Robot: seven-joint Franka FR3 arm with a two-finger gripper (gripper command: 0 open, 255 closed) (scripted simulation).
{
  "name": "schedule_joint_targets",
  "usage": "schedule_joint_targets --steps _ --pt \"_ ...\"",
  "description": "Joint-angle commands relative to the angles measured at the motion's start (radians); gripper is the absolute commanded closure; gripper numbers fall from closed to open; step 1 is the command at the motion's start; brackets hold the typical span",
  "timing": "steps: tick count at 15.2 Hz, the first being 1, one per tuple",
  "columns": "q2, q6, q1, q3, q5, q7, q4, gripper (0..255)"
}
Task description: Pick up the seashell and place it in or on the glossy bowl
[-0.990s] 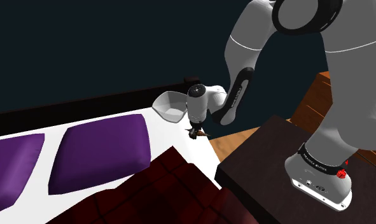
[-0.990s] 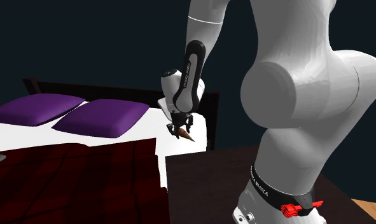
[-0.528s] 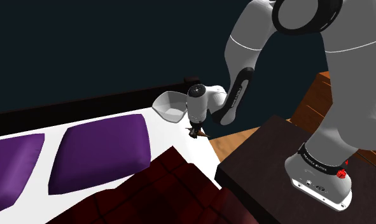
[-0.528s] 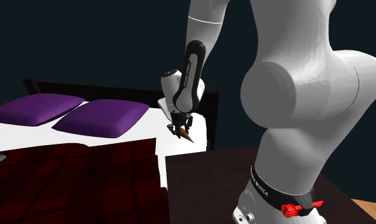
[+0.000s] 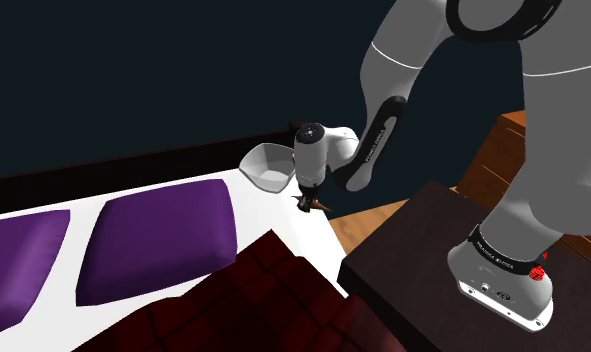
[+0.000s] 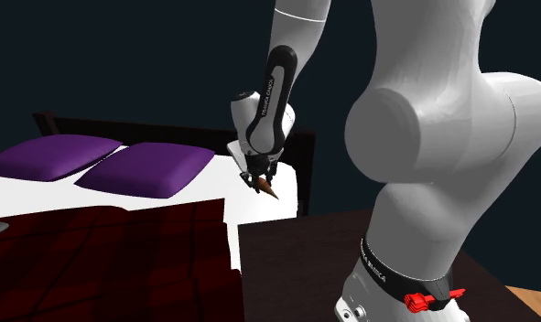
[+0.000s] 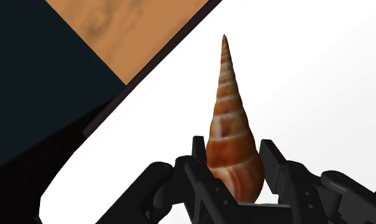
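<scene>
fingers (image 7: 273, 162): closed on the seashell (image 7: 229, 127), one black finger on each side of its wide end.
gripper (image 5: 306, 199): I see it pointing down at the centre of the shoulder frame, hanging off the white wrist.
seashell: brown-orange banded spiral cone, with its pointed tip sticking out past the fingertips. In the second exterior view it sits mid-frame, tip slanting down and to the right.
seashell position: over the white sheet (image 5: 305, 238) at the bed corner. I can't tell whether the tip touches the sheet.
bowl (image 5: 268, 166): pale, open side up, just left of the gripper in the shoulder frame. It's on the sheet near the headboard (image 5: 133, 165), apart from the seashell.
bed: two purple pillows (image 5: 163, 235) in the left half of the shoulder frame, with a dark red quilt (image 5: 243, 300) along the bottom.
floor (image 5: 383, 214): wood, showing right of the bed corner.
stand (image 5: 413, 250): dark box at lower right of the shoulder frame, carrying the arm (image 5: 503, 150).
background: dark wall across the top of both exterior frames.
</scene>
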Motion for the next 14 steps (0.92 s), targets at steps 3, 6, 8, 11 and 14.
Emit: schedule_joint_targets --steps 3,6,8,11,14 --pt "-0.057 -0.034 -0.029 0.037 0.047 -0.048 -0.023 255" --pt "-0.100 -0.059 -0.050 0.064 0.086 -0.084 -0.040 255" --pt "-0.129 -0.076 -0.063 0.082 0.113 -0.109 -0.050 255" --pt "-0.172 -0.102 -0.082 0.108 0.155 -0.147 -0.063 255" --pt "-0.215 -0.128 -0.098 0.132 0.198 -0.185 -0.074 255"
